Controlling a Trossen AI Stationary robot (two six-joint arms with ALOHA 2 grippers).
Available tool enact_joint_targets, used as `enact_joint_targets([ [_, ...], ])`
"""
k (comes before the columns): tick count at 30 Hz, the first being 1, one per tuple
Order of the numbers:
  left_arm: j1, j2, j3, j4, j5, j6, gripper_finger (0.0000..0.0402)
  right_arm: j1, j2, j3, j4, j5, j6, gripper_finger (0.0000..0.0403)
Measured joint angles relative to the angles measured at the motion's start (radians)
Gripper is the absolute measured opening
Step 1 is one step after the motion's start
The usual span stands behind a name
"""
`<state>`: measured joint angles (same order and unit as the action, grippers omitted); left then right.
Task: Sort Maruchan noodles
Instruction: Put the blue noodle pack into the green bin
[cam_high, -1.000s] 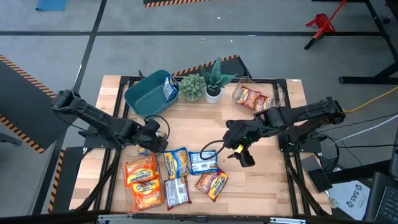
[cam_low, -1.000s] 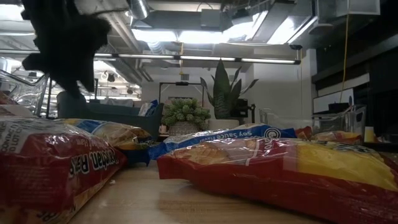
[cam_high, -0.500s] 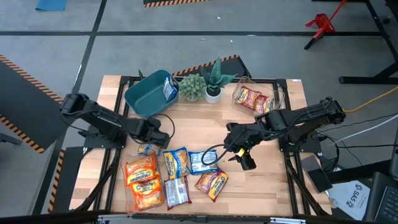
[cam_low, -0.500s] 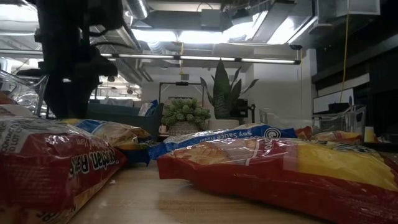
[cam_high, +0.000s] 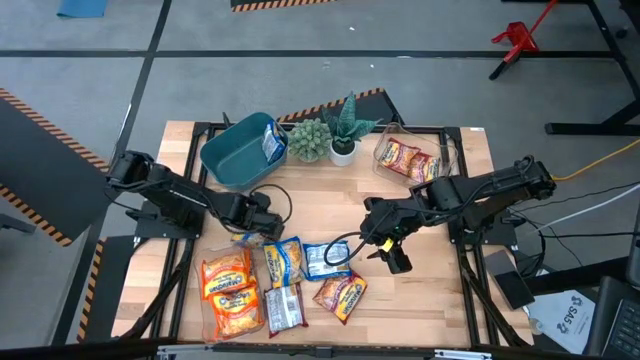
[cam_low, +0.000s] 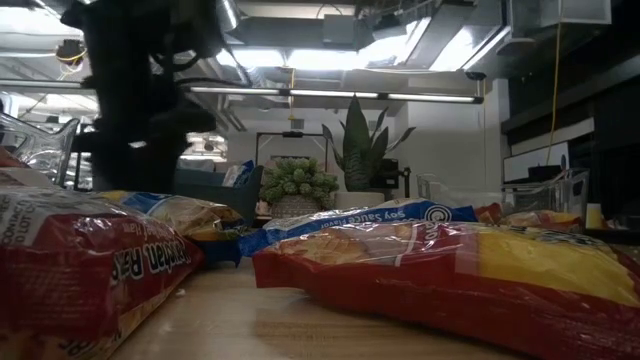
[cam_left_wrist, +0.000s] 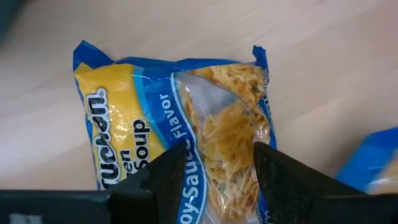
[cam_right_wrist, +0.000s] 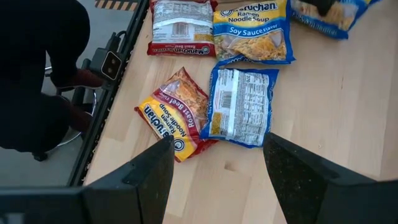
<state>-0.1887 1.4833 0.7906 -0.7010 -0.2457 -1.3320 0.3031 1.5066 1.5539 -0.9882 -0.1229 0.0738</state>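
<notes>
soy sauce packet is lying flat on the bench, directly under the left claw, whose fingers are standing apart and straddling its long axis. right claw is waiting apart at 3 o'clock, farther off.

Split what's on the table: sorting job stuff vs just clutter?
Job: Maruchan noodle packets, teal bin holding one packet, clear tub holding red ones, left gripper open over a blue-yellow packet.
Clutter: two potted plants.
</notes>
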Motion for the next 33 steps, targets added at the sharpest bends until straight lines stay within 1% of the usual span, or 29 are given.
enact_joint_targets([
  [6,0.034,0.005,-0.005,0.191,-0.034,0.111,0.0182,0.0,0.0,0.0,0.003,0.008,0.0,0.023],
  [8,0.052,0.005,-0.006,0.298,-0.05,0.184,0.0182,0.0,0.0,0.0,0.012,0.01,0.0,0.023],
  [11,0.078,0.005,-0.006,0.51,-0.05,0.331,0.0182,0.0,0.0,0.0,0.028,0.01,0.0,0.023],
  [13,0.095,0.005,0.003,0.583,-0.041,0.393,0.0182,0.0,0.0,0.0,0.031,0.01,0.0,0.023],
  [14,0.104,0.005,0.014,0.575,-0.038,0.397,0.0182,0.0,0.0,0.0,0.03,0.011,0.0,0.023],
  [16,0.117,0.005,0.046,0.499,-0.028,0.4,0.0182,0.0,0.0,0.0,0.029,0.01,0.0,0.023],
  [19,0.121,0.005,0.116,0.251,-0.042,0.371,0.0182,0.0,0.0,0.0,0.029,0.01,0.0,0.023],
  [21,0.109,0.005,0.153,0.065,-0.091,0.315,0.0182,0.0,0.0,0.0,0.029,0.01,0.0,0.023],
  [23,0.095,0.005,0.177,-0.066,-0.136,0.249,0.0182,0.0,0.0,0.0,0.029,0.011,0.0,0.023],
  [24,0.087,0.004,0.183,-0.105,-0.143,0.219,0.0182,0.0,0.0,0.0,0.029,0.013,0.0,0.023],
  [27,0.059,0.004,0.187,-0.167,-0.11,0.162,0.0182,0.0,0.0,0.0,0.029,0.038,0.0,0.023],
  [30,0.027,0.007,0.159,-0.13,-0.085,0.146,0.0182,0.0,0.0,0.0,0.028,0.045,0.0,0.023],
  [33,0.017,0.018,0.13,-0.105,-0.081,0.13,0.0182,0.0,0.0,0.0,0.029,0.045,-0.001,0.023],
])
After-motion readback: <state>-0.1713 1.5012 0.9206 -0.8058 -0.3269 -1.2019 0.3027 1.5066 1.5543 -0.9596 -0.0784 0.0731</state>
